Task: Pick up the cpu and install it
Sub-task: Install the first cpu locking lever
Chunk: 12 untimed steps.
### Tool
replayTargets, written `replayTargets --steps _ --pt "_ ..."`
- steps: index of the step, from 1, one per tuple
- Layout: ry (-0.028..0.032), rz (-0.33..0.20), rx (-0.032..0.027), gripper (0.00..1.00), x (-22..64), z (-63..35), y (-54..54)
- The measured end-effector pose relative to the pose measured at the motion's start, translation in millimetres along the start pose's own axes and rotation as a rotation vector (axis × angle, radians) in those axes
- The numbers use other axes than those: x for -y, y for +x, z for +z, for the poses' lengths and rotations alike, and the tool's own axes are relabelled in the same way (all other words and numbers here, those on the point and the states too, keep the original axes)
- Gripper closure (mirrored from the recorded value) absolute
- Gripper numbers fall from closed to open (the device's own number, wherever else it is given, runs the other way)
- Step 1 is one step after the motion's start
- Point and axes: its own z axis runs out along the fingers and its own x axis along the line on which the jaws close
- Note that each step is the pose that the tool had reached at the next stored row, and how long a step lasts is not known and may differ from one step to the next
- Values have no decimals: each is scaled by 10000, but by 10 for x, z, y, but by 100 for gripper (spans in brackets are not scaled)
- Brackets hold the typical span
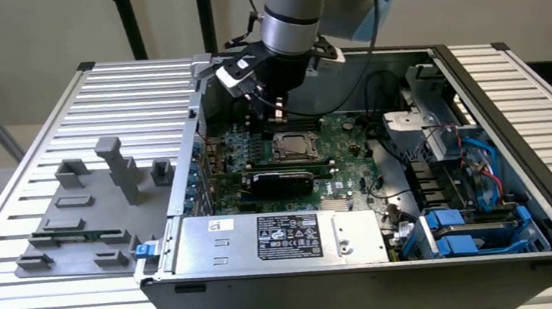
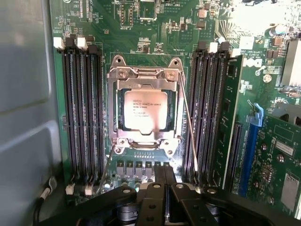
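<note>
We see jaws clenched, gripping nothing, above motherboard. Cpu sits flat within socket frame; square, no long axis. It lies ahead of jaws, apart, untouched.

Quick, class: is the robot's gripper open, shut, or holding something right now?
Gripper: shut, holding nothing; the silvery-beige square cpu sits apart from it in the metal-framed socket.
</note>
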Motion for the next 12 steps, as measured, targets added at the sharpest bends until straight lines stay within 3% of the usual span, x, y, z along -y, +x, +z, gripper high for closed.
replayTargets --steps 5,8,9,10,12 --pt "3 242 -92 89 67 5 0" --pt "7 369 -198 89 105 12 0" --pt "9 385 -284 89 119 14 0" --pt "9 394 -405 89 133 17 0" --pt "15 381 -743 89 158 21 0"
